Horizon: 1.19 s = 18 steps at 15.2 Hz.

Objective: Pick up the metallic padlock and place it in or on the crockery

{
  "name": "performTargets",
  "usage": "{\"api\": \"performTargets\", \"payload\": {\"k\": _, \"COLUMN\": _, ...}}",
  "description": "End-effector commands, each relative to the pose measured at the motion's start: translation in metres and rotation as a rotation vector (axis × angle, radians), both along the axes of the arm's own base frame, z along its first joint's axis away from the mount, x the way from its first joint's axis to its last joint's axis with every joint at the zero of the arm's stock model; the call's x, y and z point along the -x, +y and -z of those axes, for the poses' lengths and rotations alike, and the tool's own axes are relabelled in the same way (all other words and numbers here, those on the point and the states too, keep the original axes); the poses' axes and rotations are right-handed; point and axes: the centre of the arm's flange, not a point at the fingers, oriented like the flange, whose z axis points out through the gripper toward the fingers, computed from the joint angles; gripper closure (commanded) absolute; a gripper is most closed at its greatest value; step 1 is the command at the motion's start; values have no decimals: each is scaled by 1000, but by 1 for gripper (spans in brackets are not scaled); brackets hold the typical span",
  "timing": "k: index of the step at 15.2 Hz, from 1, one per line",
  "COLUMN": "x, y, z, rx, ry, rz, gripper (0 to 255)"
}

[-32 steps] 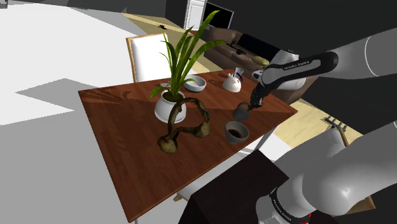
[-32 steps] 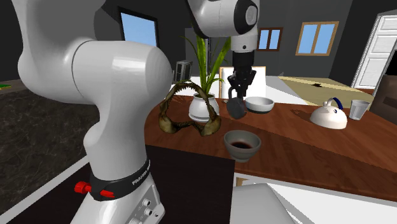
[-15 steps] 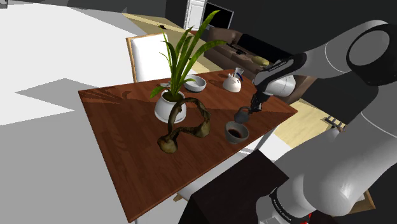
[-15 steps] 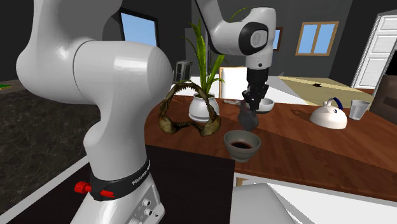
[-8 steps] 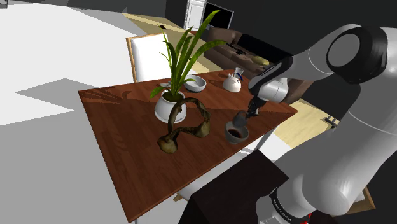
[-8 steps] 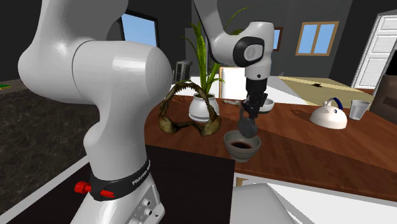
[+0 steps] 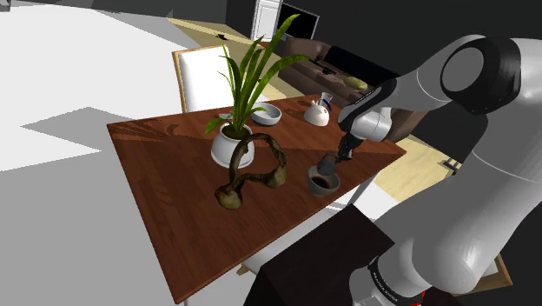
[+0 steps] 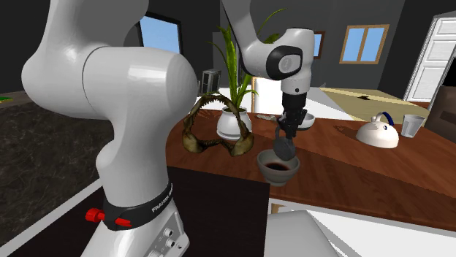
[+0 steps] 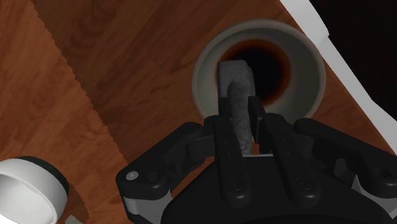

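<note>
Jaws: clenched on the upper end of the padlock [image 9: 234,95], which hangs below them, clear of the counter [image 7: 174,174].
Padlock's long axis: near upright, pointing down at the dark-lined bowl [image 9: 203,70].
Key relation: the padlock's lower end sits inside the bowl's rim, a little off-centre.
Wrist view adds: that sideways line-up over the mouth.
Second exterior view adds: height, with the padlock [image 8: 285,148] just above the bowl [image 8: 278,171]; I can't tell if they touch.
My read: a straight drop should land it.

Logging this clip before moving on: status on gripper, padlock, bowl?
Gripper shut on padlock. Padlock hanging over the grey bowl opening, not released. Nothing between padlock and bowl.
</note>
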Motion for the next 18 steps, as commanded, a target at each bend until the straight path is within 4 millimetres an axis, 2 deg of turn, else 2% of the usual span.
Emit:
{"api": "performTargets", "payload": {"k": 1, "x": 0, "y": 0, "z": 0, "rx": 0, "ry": 0, "rz": 0, "gripper": 0}}
{"api": "performTargets", "payload": {"k": 6, "x": 0, "y": 0, "z": 0, "rx": 0, "ry": 0, "rz": 0, "gripper": 0}}
{"api": "performTargets", "payload": {"k": 10, "x": 6, "y": 3, "z": -50, "rx": 0, "ry": 0, "rz": 0, "gripper": 0}}
{"api": "performTargets", "payload": {"k": 18, "x": 6, "y": 3, "z": -50, "rx": 0, "ry": 0, "rz": 0, "gripper": 0}}
